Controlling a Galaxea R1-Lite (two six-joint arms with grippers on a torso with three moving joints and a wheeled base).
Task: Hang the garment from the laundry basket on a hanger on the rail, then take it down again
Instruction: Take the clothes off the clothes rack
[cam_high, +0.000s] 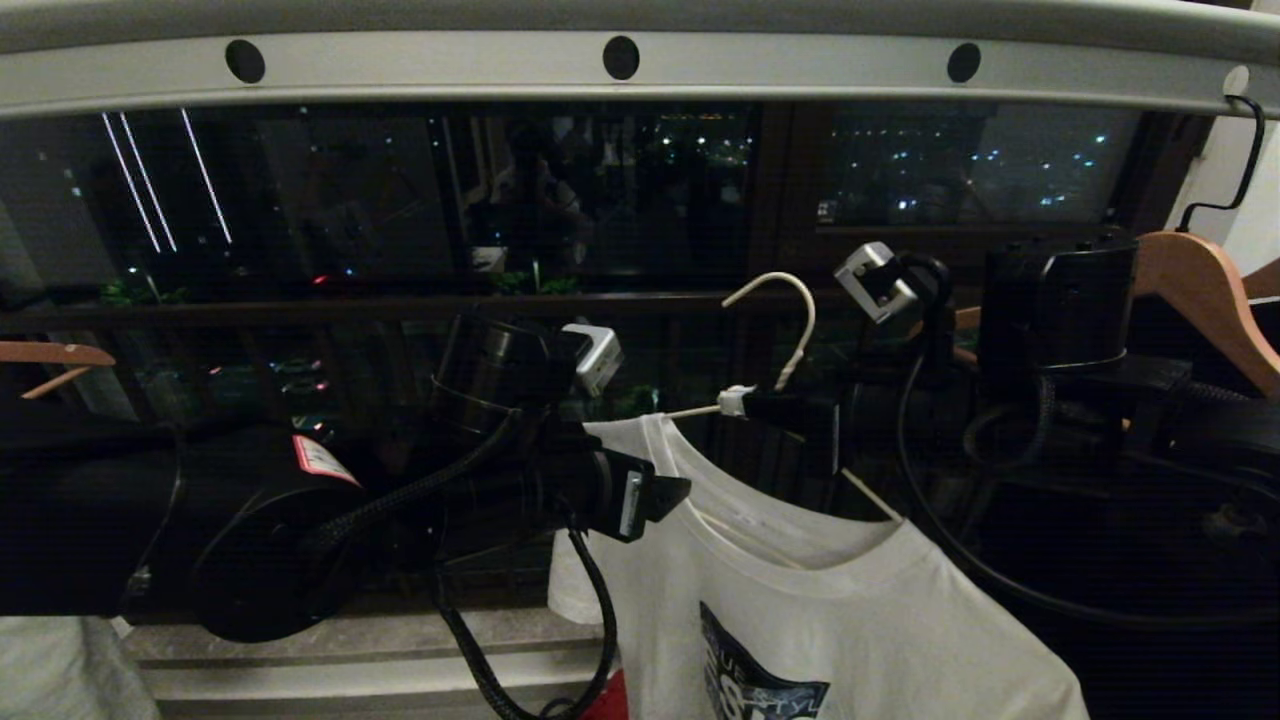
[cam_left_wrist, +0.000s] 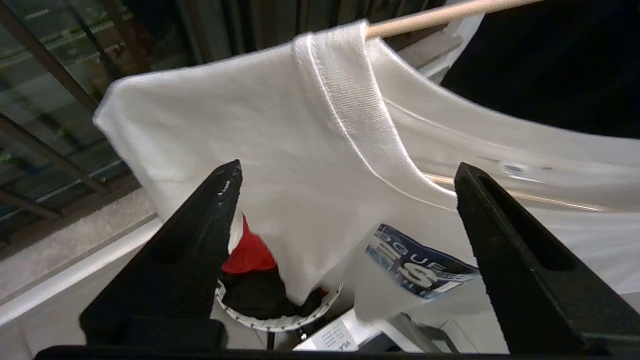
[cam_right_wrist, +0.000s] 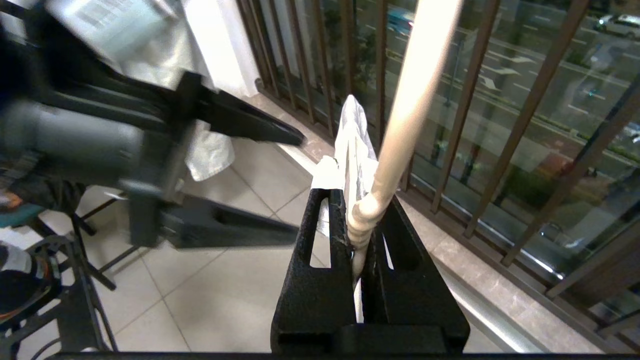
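Below the rail (cam_high: 620, 68), your right hand (cam_high: 770, 405) is clamped on the twisted neck of the hanger (cam_high: 790, 320), whose hook stands clear of the bar and is not yet on it; the garment (cam_high: 800, 600) already drapes over the hanger's arms, collar threaded, chest graphic facing you. Your left hand (cam_left_wrist: 345, 200) stands wide and holds nothing, hovering just beside the shirt's left shoulder.

To do this step well, I judge you should keep the right grip firm on the neck and lift so the hook rises above the rail, then lower it over the bar or into one of the round holes; keep the hanger level, since a tilt could let the shirt slide off an arm; use the wide left hand only to smooth or steady the shoulder, without tugging the cloth.

From the head view you get the gap between hook and rail, and a brown wooden hanger (cam_high: 1200, 290) already hung at the right end; neither wrist view shows the rail at all. Your left wrist view alone shows the laundry basket (cam_left_wrist: 280, 320) below, with a red cloth (cam_left_wrist: 247, 252) and dark fabric in it; your right wrist view shows the jaws pinching the neck, with the balcony bars (cam_right_wrist: 470, 100) behind.
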